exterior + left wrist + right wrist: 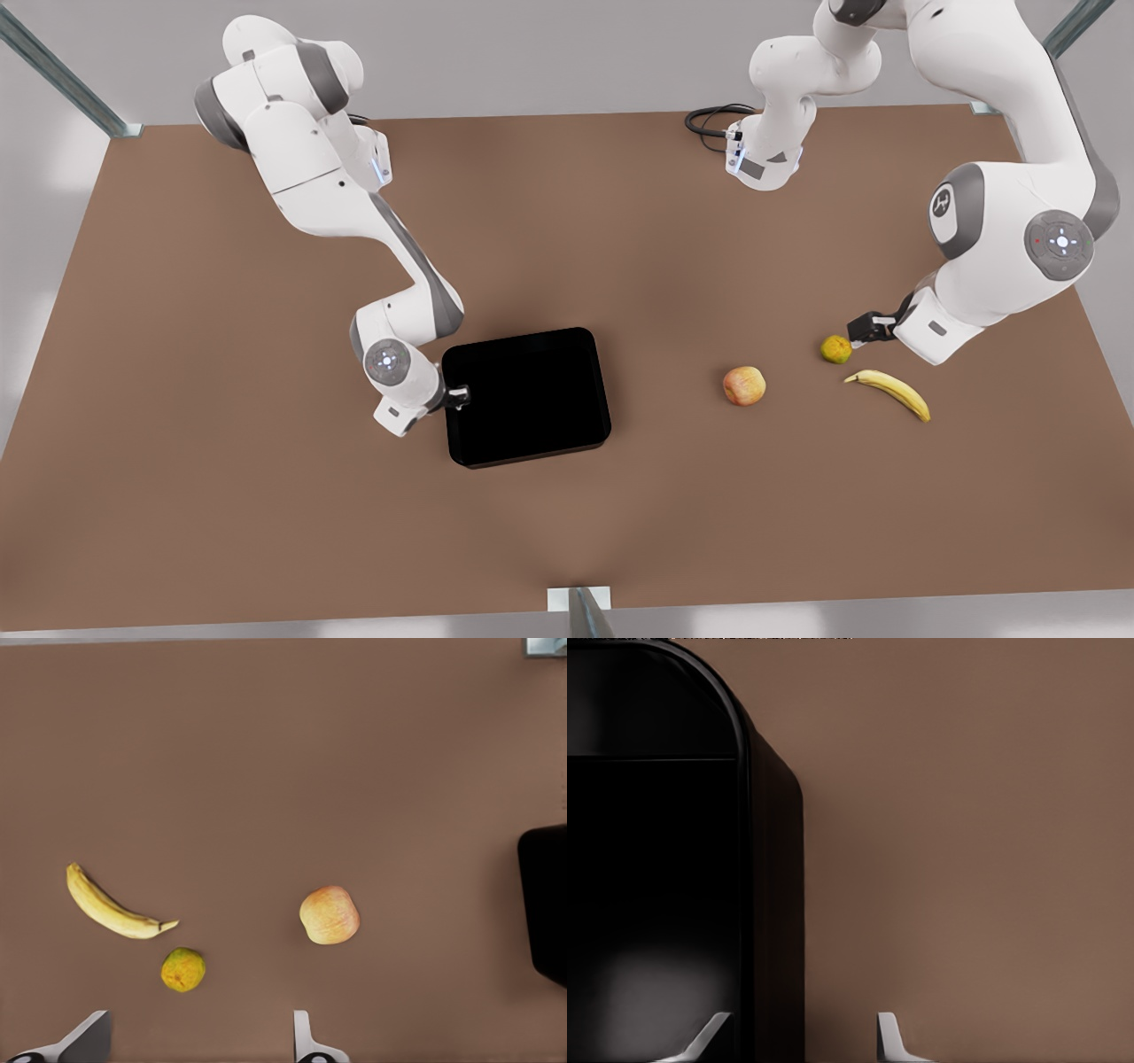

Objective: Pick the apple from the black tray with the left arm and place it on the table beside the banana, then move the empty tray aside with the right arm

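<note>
The reddish-orange round apple (744, 385) lies released on the matte brown table (620, 532), near the slim curved yellow banana (889, 392) and a small yellow-green fruit (834, 349). The left gripper (858, 333) hangs spread and empty above that fruit. The right gripper (458, 396) straddles the glossy black rectangular tray's (527, 396) rim, fingers (891, 1036) apart.

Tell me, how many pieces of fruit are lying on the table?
3, all on the table: the apple, the banana toward the front view's right, and a small yellow-green fruit above the banana.
</note>
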You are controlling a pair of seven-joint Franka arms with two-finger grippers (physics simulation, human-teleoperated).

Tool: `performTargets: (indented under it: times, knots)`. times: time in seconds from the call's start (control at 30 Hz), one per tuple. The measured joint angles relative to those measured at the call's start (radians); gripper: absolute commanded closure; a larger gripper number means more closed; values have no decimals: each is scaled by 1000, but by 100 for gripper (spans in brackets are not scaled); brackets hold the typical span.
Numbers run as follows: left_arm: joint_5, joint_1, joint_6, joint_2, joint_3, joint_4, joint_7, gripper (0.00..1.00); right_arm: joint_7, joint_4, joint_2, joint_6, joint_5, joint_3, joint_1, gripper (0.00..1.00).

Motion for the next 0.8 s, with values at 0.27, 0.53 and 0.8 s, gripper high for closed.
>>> performTargets:
  times: [0.27, 0.53, 0.8]
  knots:
    - [-4, -10, -10, -2, -9, -2, 19, 0, -1, -1, 2, 11, 1, 12, 0, 64]
    - [-5, -17, -14, -4, -13, 3, 4, 0, -7, -1, 7, 15, 1, 14, -2, 74]
    - [-4, -5, -15, -5, -2, 2, -10, 0, -24, -1, 2, 14, 5, 12, -4, 82]
